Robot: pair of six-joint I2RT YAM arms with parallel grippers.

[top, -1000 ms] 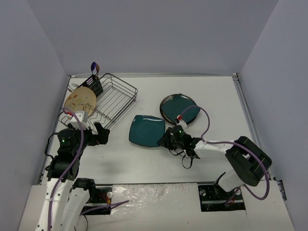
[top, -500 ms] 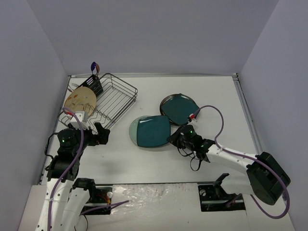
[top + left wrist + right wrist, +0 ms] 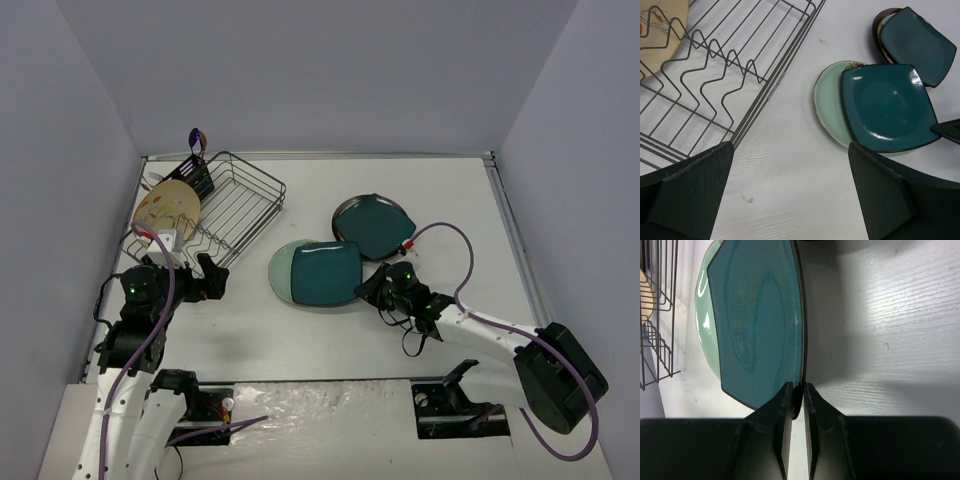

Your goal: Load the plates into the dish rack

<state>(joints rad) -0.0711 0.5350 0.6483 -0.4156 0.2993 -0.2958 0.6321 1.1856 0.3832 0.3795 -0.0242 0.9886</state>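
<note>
My right gripper [image 3: 370,288] [image 3: 797,400] is shut on the near-right rim of the rounded-square teal plate [image 3: 325,272] [image 3: 760,320] [image 3: 887,107], which lies partly over a pale green plate [image 3: 279,272] [image 3: 829,100] [image 3: 704,325]. Behind them a second teal plate lies on a dark-rimmed round one [image 3: 375,224] [image 3: 917,45]. The black wire dish rack [image 3: 240,200] [image 3: 740,65] stands at the back left, with a beige plate [image 3: 165,207] [image 3: 660,30] upright in it. My left gripper [image 3: 195,272] [image 3: 795,200] is open and empty over bare table, beside the rack's near corner.
The small black cutlery basket [image 3: 197,178] sits at the rack's far left corner, with something blue and red sticking up from it. Grey walls enclose the white table [image 3: 460,200] on three sides. Purple cables trail from both arms.
My right gripper has moved to the right with the square teal plate, uncovering the pale green plate under its left side. The left arm has not moved.
</note>
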